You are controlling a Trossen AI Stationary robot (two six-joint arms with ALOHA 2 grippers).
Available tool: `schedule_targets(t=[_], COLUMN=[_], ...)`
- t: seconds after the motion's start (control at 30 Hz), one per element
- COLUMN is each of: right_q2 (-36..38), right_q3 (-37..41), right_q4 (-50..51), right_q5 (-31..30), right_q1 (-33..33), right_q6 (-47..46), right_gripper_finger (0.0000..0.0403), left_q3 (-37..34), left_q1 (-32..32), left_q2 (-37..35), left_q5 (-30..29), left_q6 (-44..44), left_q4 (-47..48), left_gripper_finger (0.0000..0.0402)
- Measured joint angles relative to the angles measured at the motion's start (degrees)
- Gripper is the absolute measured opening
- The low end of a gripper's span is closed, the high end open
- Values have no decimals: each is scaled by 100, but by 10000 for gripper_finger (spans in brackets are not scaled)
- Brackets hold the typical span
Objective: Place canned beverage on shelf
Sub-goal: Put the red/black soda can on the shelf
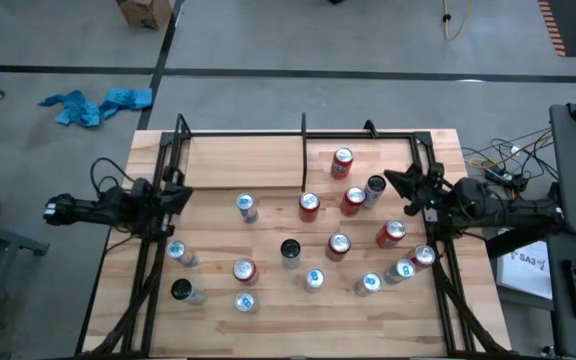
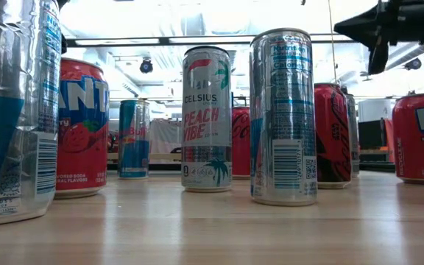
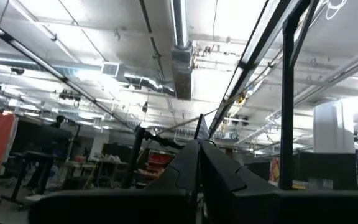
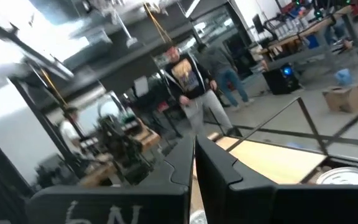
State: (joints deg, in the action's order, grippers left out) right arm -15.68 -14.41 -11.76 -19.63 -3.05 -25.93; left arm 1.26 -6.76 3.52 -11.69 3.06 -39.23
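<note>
Several beverage cans, red, silver-blue and dark, stand upright on the wooden table [image 1: 268, 330]. Among them are a red can [image 1: 309, 206] and a dark can [image 1: 374, 187]. The shelf [image 1: 373, 150] is the left-hand bay of the black frame at the table's far edge, and one red can [image 1: 343, 162] stands on the table to its right. My left gripper [image 1: 186, 195] is shut at the table's left side, raised and tipped upward [image 3: 199, 148]. My right gripper [image 1: 390, 180] is shut above the table's right side, close to the dark can, and holds nothing [image 4: 194, 146].
A black divider post [image 1: 303, 150] separates the two bays. The frame's slanted struts [image 1: 148, 270] run along both table sides. Cans crowd the table's middle and right. The low view shows the near cans [image 2: 206, 118] close up. People [image 4: 191, 87] stand in the room beyond.
</note>
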Motion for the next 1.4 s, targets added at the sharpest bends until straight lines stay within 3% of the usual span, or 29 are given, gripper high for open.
schedule_targets(t=[0.5,0.77,0.9,1.23,1.4], right_q2=[-1697,-2260,-2450,-3172,-3766], right_q3=[-2428,-2998,-3069,-3480,-3996], right_q4=[2623,2904,2921,2796,3160], right_q5=[4,4,8,295,504], right_q1=[0,0,1,4,4], right_q6=[48,110,115,451,867], right_gripper_finger=[9,9,9,9,9], left_q3=[2,193,823,2800,3292], left_q1=[0,0,0,1,0], left_q2=[528,1469,2084,3287,3673], left_q5=[53,69,67,-283,-287], left_q6=[458,340,35,-684,-731], left_q4=[-581,-1443,-737,2587,3325], left_gripper_finger=[0,0,0,0,0])
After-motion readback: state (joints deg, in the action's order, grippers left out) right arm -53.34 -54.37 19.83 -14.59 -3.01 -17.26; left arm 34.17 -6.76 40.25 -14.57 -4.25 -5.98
